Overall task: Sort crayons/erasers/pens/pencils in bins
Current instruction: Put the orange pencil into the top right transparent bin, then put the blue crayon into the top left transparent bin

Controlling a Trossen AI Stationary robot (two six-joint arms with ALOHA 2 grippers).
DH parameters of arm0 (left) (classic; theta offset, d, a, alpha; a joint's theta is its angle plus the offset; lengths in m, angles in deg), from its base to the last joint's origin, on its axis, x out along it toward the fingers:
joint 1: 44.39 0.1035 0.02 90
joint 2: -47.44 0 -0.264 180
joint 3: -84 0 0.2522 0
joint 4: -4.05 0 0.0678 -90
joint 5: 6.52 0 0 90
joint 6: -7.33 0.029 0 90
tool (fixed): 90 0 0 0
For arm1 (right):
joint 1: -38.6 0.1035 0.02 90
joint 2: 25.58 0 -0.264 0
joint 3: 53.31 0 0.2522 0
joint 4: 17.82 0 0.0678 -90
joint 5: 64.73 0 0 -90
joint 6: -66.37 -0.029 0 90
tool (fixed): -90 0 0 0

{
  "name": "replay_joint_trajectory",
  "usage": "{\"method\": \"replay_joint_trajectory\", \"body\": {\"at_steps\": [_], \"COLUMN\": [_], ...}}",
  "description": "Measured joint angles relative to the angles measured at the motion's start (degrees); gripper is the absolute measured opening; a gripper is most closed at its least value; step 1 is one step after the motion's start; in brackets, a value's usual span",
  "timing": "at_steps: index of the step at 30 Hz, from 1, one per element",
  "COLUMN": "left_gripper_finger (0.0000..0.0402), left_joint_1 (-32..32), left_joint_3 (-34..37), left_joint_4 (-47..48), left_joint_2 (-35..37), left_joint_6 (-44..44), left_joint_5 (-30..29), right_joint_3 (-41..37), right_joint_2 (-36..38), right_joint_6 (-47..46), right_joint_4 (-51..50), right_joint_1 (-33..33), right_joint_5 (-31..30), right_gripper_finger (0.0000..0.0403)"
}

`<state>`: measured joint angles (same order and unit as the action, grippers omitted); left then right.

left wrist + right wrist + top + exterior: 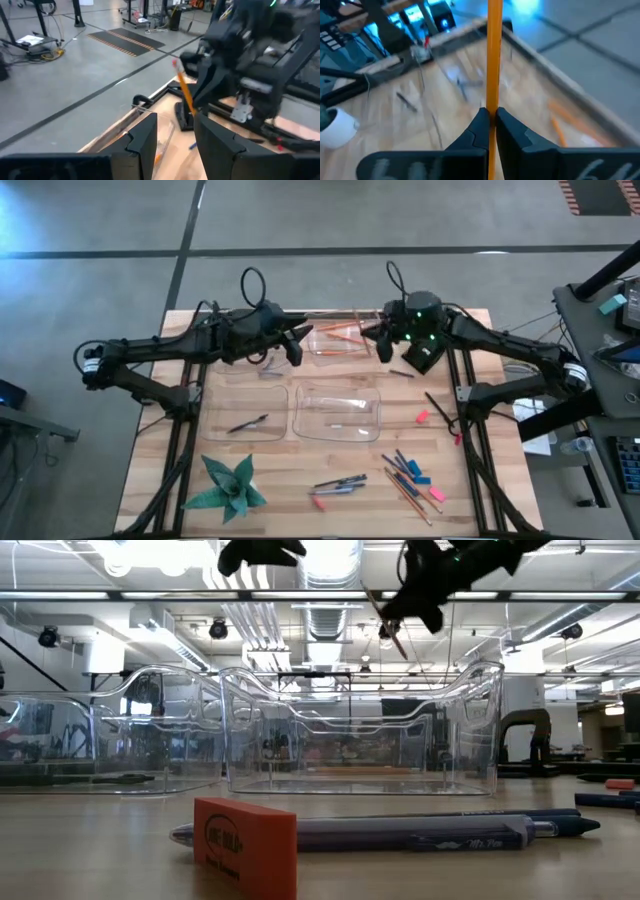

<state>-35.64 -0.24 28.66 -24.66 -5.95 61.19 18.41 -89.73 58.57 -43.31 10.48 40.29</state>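
Observation:
My right gripper (378, 340) hangs above the far right bin (340, 345), shut on an orange pencil (494, 55). The pencil also shows in the left wrist view (184, 90) and in the low view (385, 622). My left gripper (172, 145) is open with nothing between its fingers, raised over the far left bin (250, 350) and facing the right gripper. Orange pencils lie in the far right bin. A black pen (247, 423) lies in the near left bin (215, 415). The near right bin (338, 412) stands beside it. My right gripper pinches the pencil's shaft (492, 111) between its two fingertips. A long stretch of the shaft runs on past the fingers. The pencil stands steeply tilted across the fingers, its pink-tipped end (175, 63) up. It is lifted clear of the table and bins.
A green star-shaped plant (228, 488) sits at the near left. Loose pens (340, 483), pencils, blue crayons and erasers (410, 473) lie near the front edge. A pink eraser (422, 417) and a black pen (436, 406) lie at the right. An orange-red eraser (245, 845) stands close to the low camera.

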Motion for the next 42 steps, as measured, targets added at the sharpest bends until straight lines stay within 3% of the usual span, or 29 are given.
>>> {"method": "replay_joint_trajectory", "body": {"at_steps": [7, 14, 23, 33, 42], "left_gripper_finger": [0.0116, 0.0116, 0.0116, 0.0116, 0.0116], "left_joint_1": [3.1, 6.1, 6.7, 6.7, 6.4], "left_joint_3": [0.0, 0.0, 0.0, 0.0, 0.0], "left_joint_4": [-5.1, -5.8, -5.5, -4.0, -3.6], "left_joint_2": [-3.3, -6.9, -11.0, -6.0, -1.0], "left_joint_6": [3.9, 6.5, 4.2, 3.1, 2.3], "left_joint_5": [8.6, 8.8, 9.3, 9.7, 9.7], "right_joint_3": [10.8, 16.8, 16.3, 16.5, 16.5], "right_joint_2": [-6.2, -12.1, -22.9, -33.3, -30.4], "right_joint_6": [8.7, 12.4, 15.1, 21.9, 21.0], "right_joint_4": [0.0, -2.3, -7.1, -9.8, -12.1], "right_joint_1": [0.0, -1.3, -6.6, -7.8, -8.2], "right_joint_5": [0.0, 0.0, 0.0, 0.6, -1.3], "right_gripper_finger": [0.0006, 0.0006, 0.0007, 0.0008, 0.0009]}}
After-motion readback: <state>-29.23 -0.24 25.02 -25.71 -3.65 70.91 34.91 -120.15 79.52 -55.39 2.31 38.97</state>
